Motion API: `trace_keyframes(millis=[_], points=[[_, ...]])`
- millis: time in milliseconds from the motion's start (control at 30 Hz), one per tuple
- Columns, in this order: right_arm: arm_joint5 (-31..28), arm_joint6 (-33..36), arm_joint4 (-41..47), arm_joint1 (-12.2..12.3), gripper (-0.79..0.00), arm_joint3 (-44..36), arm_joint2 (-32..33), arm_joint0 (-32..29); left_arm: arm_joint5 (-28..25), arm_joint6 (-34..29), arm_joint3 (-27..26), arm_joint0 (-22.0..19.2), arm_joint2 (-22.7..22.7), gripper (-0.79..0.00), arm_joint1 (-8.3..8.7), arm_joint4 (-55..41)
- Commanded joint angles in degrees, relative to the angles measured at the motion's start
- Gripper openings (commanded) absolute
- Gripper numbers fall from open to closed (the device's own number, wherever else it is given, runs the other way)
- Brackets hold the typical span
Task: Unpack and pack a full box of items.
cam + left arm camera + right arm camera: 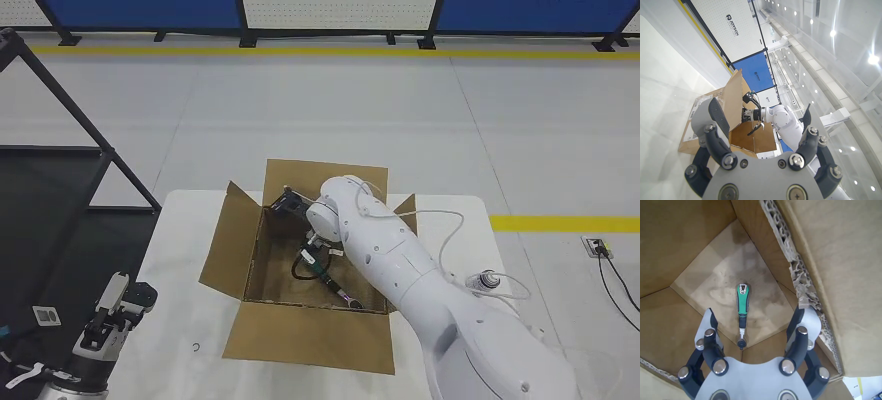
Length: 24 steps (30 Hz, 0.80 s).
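Observation:
An open cardboard box (305,335) stands in the middle of the white table (180,260). On its floor lies a ratchet wrench with a green and black handle (742,302), also visible from above (322,272). My right gripper (755,310) hangs inside the box well above the wrench, open, one finger on either side of it and nothing held. Its right finger (807,317) is close to the torn edge of a box flap. My left gripper (133,290) sits low at the table's near-left corner, open and empty (761,106), facing the box (738,106).
The box's four flaps (225,245) stand out around the opening. A small ring-like object (195,347) lies on the table left of the front flap. A black metal frame (80,130) stands off the table's left side. A white cable (480,280) hangs by the right arm.

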Motion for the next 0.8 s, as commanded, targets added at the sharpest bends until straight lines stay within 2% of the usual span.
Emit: trace_keyframes(millis=[0, 200, 400, 567, 767], points=[[-0.34, -0.09, -0.32, 0.72, 0.0, -1.63, 0.49, 0.15, 0.0, 0.0, 0.0, 0.0, 0.0, 0.0, 0.0, 0.0], [0.29, 1.25, -1.06, 3.8, 0.0, -8.64, 2.79, -0.13, 0.0, 0.0, 0.0, 0.0, 0.0, 0.0, 0.0, 0.0], [3.83, 3.38, -3.1, 8.67, 0.0, -19.86, 6.75, -2.63, 0.0, 0.0, 0.0, 0.0, 0.0, 0.0, 0.0, 0.0], [10.52, 6.52, -8.28, 14.57, 0.0, -37.36, 12.87, -8.45, 0.0, 0.0, 0.0, 0.0, 0.0, 0.0, 0.0, 0.0], [14.82, 14.91, -18.1, 22.56, 0.0, -66.76, 25.67, -22.88, 0.0, 0.0, 0.0, 0.0, 0.0, 0.0, 0.0, 0.0]])
